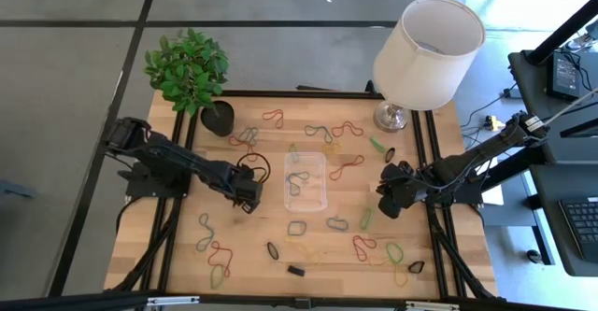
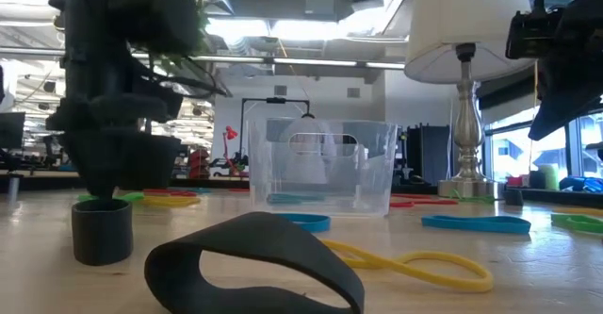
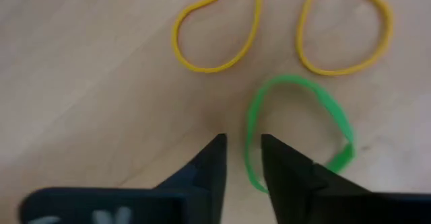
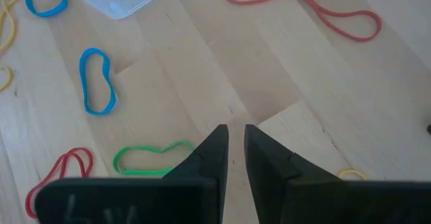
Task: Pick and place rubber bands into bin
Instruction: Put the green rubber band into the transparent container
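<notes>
Left wrist view shows the left gripper (image 3: 242, 150) slightly parted, grasping nothing, with a green rubber band (image 3: 296, 133) lying on the desk at one fingertip, its loop stretching away, left of the bin (image 1: 306, 180).

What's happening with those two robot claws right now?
Left gripper open beside thin green rubber band. Right gripper barely open, empty. Clear plastic bin between arms, unblocked.

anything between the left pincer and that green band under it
Nothing visible. In the left wrist view the left pincer hangs right over the green rubber band, fingers a little apart, with two yellow bands just beyond it.
</notes>
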